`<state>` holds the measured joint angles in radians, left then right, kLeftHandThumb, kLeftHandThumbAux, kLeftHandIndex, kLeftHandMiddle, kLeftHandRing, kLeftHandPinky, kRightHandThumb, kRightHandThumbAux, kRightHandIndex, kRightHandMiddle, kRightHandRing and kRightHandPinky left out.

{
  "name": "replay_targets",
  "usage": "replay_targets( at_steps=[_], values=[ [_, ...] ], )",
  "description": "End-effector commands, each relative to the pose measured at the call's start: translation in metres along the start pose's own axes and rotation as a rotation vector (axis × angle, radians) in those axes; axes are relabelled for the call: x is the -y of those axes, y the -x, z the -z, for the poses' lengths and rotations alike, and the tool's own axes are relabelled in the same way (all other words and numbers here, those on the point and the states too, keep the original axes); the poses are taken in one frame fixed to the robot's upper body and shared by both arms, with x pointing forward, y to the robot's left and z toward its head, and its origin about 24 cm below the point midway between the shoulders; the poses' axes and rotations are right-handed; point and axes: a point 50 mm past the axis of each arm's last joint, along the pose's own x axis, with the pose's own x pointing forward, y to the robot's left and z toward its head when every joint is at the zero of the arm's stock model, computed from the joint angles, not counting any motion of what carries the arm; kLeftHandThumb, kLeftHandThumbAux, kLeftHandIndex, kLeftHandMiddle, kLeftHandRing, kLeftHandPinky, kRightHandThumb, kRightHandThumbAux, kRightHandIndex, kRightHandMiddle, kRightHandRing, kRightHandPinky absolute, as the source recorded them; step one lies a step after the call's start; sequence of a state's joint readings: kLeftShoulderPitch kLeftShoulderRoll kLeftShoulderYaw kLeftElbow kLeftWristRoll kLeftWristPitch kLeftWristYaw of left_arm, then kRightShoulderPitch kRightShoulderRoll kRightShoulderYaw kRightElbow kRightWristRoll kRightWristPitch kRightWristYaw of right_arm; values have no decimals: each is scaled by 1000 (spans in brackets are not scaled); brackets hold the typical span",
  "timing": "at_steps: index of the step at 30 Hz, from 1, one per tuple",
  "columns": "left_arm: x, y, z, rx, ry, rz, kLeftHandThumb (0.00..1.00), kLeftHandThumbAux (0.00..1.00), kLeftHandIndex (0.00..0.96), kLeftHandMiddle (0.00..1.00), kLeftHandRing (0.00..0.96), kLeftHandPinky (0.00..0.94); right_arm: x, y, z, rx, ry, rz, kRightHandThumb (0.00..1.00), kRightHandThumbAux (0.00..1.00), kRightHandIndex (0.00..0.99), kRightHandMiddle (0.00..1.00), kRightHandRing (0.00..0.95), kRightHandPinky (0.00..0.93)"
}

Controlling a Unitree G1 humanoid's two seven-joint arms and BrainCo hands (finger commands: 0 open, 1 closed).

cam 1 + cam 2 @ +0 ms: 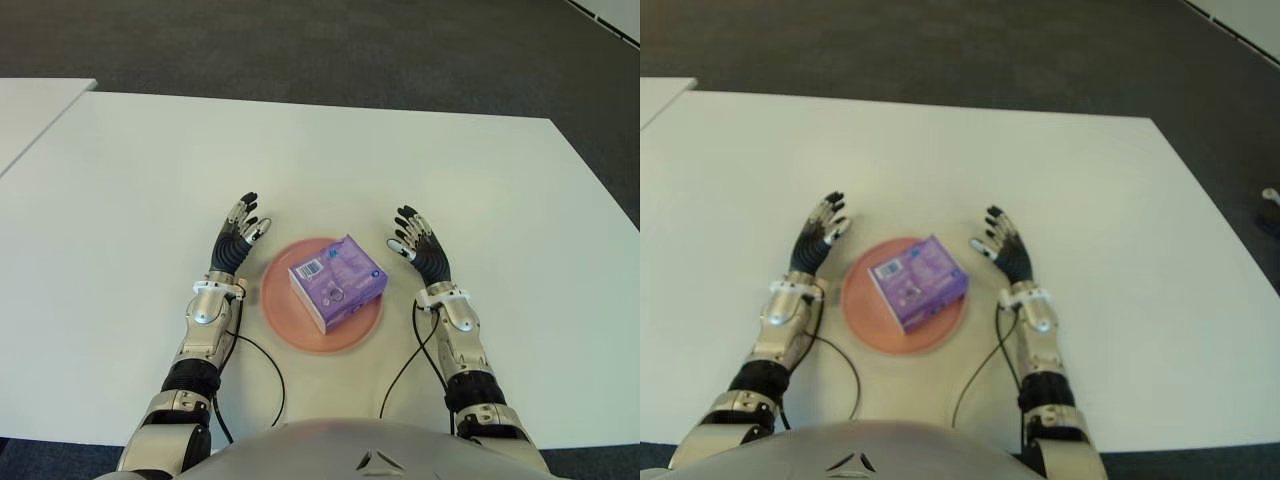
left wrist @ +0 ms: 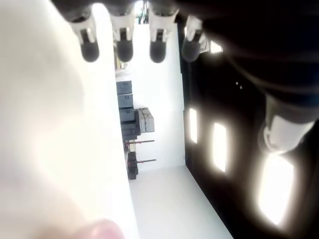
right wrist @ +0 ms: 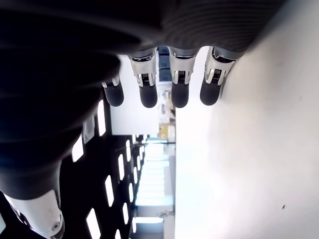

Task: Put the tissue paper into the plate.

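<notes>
White surface point(image 1: 400, 170) carries a pink plate point(image 1: 283, 310) near the robot's edge. Purple tissue pack point(image 1: 338, 280) lies in the plate, tilted, toward its right side. Left hand point(image 1: 238, 238) just left of plate, fingers spread, empty. Right hand point(image 1: 420, 246) just right of plate, fingers spread, empty.

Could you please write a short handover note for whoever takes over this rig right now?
Left hand: open, holding nothing, just left of the plate.
Right hand: open, holding nothing, just right of the plate.
Tissue paper: a purple pack lying on the pink plate, near the table's front edge, apart from both hands.
Done: the tissue paper is in the plate.
Left: apparently nothing; perhaps just draw the hands back.
</notes>
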<state>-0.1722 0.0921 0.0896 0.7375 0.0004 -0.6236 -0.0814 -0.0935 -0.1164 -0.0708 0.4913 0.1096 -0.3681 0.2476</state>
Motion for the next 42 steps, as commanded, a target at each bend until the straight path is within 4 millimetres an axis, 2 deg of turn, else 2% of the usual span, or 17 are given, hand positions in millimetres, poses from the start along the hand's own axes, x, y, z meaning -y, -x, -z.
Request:
replay_targets(
  at_steps=[1, 14, 35, 42],
  values=[
    [2, 28, 44, -234, -31, 3, 0, 455, 0, 0, 0, 0, -7, 23, 37, -238, -68, 57, 0, 700, 77, 99, 75, 97],
    [-5, 21, 40, -201, -30, -20, 0, 427, 0, 0, 0, 0, -11, 25, 31, -262, -78, 63, 12, 728, 51, 92, 79, 83],
    [-8, 20, 32, -131, 19, -52, 0, 468, 0, 0, 0, 0, -15, 26, 27, -268, -91, 82, 3, 738, 44, 82, 68, 72],
    [-7, 21, 29, -133, 54, -61, 0, 488, 0, 0, 0, 0, -16, 27, 27, -248, -119, 121, 45, 749, 32, 70, 62, 80]
  ],
)
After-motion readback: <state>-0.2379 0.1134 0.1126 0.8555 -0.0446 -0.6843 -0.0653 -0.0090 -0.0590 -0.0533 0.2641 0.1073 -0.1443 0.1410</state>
